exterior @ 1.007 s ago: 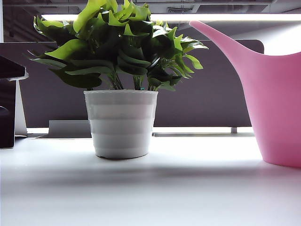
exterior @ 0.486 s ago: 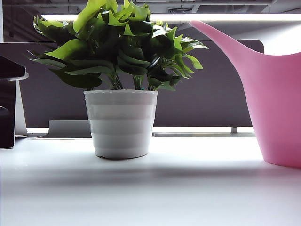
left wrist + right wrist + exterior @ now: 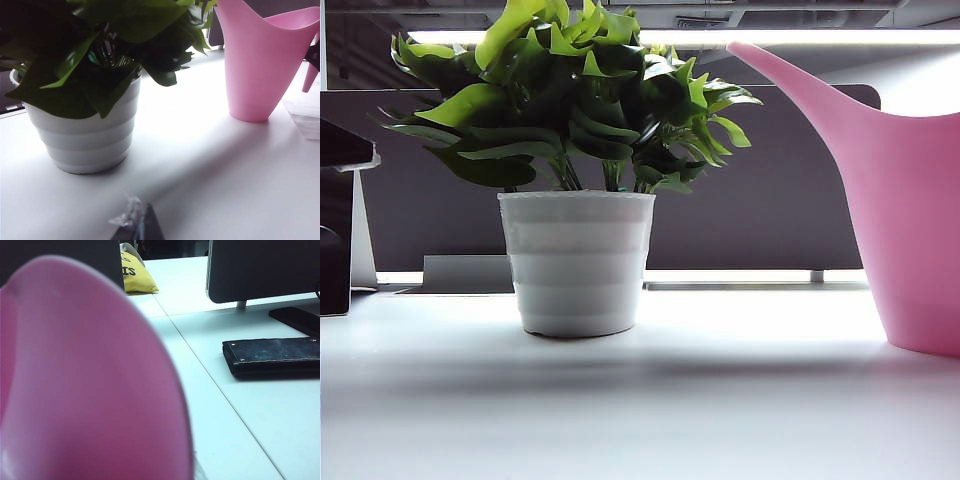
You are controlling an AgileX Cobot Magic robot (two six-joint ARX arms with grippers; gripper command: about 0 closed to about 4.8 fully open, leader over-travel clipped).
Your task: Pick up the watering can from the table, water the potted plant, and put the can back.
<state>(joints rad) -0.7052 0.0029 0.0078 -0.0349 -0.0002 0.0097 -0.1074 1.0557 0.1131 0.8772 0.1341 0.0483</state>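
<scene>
Pink plastic fills most of the right wrist view: the watering can sits pressed right up against that camera, a blurred curved wall, and the right gripper's fingers are nowhere to be seen behind it, so whether they are spread or clamped on the can cannot be told. Only this view shows what lies beyond the can: a flat black case on the white table, the foot of a dark monitor, and a yellow bag with dark lettering, the letters "IS" just legible.

The exterior view gives the can standing on the table, well to the right of the potted plant, its long spout rising towards the leaves without touching them. A dark grey partition stands behind the plant. Only the left gripper's dark tip shows there, at the left edge.

The left wrist view catches the can beyond the potted plant, apart from it. The left gripper shows only as a dark tip with a crumpled scrap on it, near the pot's base; its finger spacing cannot be told.
</scene>
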